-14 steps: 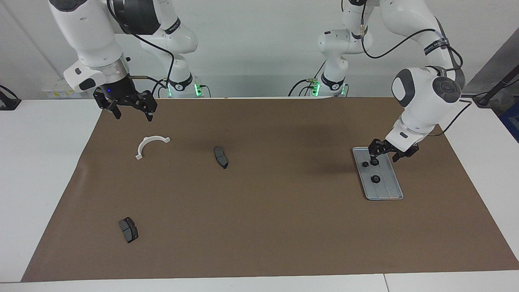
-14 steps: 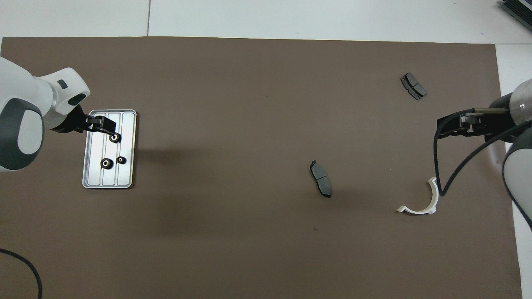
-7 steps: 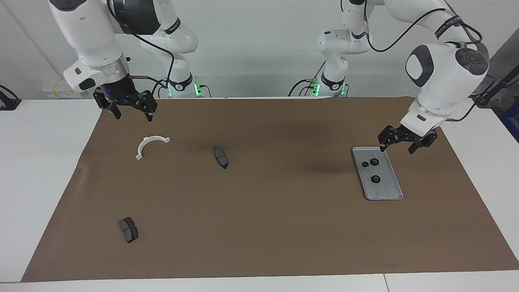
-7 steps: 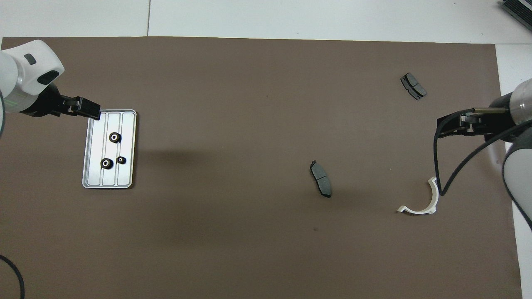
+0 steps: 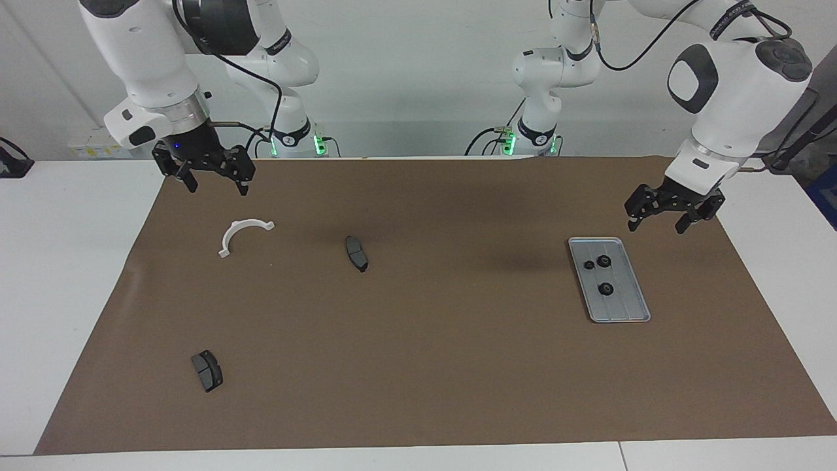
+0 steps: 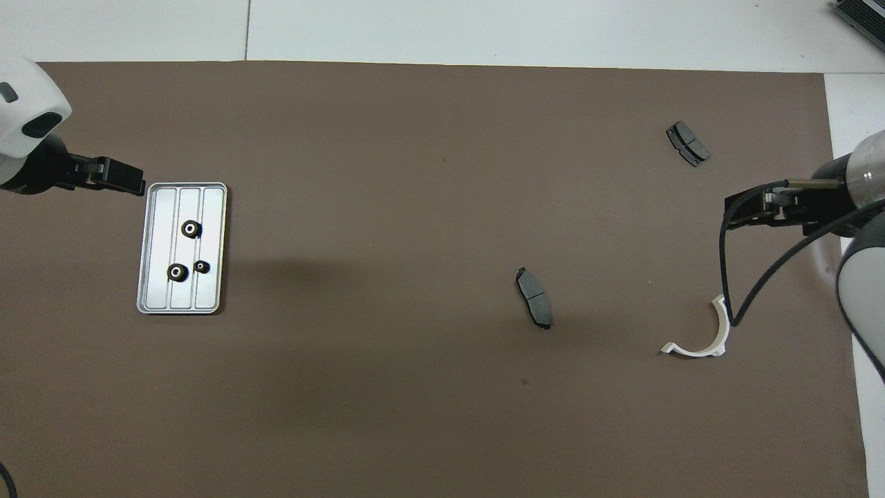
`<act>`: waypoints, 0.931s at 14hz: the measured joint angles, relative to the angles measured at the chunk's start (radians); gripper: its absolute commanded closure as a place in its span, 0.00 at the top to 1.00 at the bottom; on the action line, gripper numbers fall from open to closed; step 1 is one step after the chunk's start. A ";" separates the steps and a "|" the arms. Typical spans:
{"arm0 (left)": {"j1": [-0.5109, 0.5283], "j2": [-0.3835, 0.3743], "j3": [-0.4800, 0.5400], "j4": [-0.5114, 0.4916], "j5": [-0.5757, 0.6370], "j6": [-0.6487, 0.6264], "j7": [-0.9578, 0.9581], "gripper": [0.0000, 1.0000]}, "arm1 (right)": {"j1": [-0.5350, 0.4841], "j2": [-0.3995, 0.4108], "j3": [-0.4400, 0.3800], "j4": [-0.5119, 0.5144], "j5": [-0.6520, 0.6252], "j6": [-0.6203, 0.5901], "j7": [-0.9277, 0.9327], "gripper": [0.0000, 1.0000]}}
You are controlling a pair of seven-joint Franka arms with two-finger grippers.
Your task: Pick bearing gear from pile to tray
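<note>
The silver tray [image 5: 629,302] [image 6: 209,294] lies on the brown mat at the left arm's end and holds three black gears [image 5: 605,261] [image 6: 190,228]. My left gripper [image 5: 656,227] [image 6: 136,182] is open and empty, raised above the mat beside the tray. What shows of the pile is a white curved bracket [image 5: 239,229] [image 6: 712,342] and two dark brake-pad pieces [image 5: 357,253] [image 5: 207,370]. No gear shows outside the tray. My right gripper [image 5: 217,188] [image 6: 736,214] is open and empty, waiting in the air over the mat's edge near the bracket.
The brown mat [image 5: 444,353] covers most of the white table. One brake-pad piece [image 6: 534,297] lies mid-mat. The other [image 6: 687,144] lies farther from the robots at the right arm's end.
My left gripper has let go of a gear in the tray, lifted and drawn away off the tray. The right arm has not moved.
</note>
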 measured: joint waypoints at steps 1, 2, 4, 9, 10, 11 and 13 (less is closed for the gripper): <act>0.000 -0.010 -0.002 0.000 0.000 -0.001 0.000 1.00 | 0.000 0.000 0.000 0.000 0.000 0.000 0.000 1.00; 0.000 -0.020 -0.004 0.000 0.000 -0.001 0.000 1.00 | 0.000 0.000 0.000 0.000 0.000 0.000 0.000 1.00; 0.000 -0.034 -0.002 0.000 0.000 -0.004 0.000 1.00 | 0.000 0.000 0.000 0.000 0.000 0.000 0.000 1.00; 0.000 -0.061 -0.004 0.000 0.000 -0.059 0.000 1.00 | 0.000 0.000 0.000 0.000 0.000 0.000 0.000 1.00; 0.000 -0.065 -0.005 0.000 0.000 -0.069 0.000 1.00 | 0.000 0.000 0.001 0.000 0.000 0.000 0.000 1.00; 0.000 -0.066 -0.005 0.000 0.000 -0.071 0.000 1.00 | 0.000 0.000 0.001 0.000 0.000 0.000 0.000 1.00; 0.000 -0.065 -0.004 -0.001 0.000 -0.071 0.000 1.00 | 0.000 0.000 0.002 0.000 0.000 0.000 0.000 1.00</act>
